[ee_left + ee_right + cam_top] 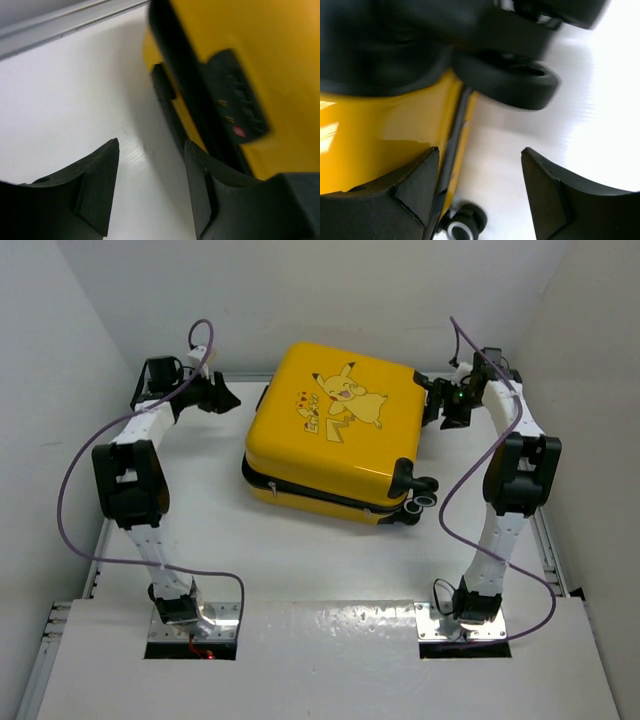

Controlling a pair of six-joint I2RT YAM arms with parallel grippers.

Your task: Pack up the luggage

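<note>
The luggage (pixel 330 430) lies shut, lid up, at the far middle of the table (pixel 200 530). Its closed zipper seam (pixel 310 490) hides whatever is inside. The left wrist view is blurred: a dark panel (pixel 240 95) on the yellow shell bears small red and orange marks that cannot be read. In the right wrist view, black wheels (pixel 515 82) are smeared and cut off by the frame. The left gripper (pixel 228 398) is beside the luggage's left end, fingers spread and empty. The right gripper (pixel 432 400) is at the right end, likewise released.

There was one luggage (pixel 335 435), two black wheels (pixel 424 500) showing, between one left end effector (pixel 224 399) and one right end effector (pixel 433 402).
</note>
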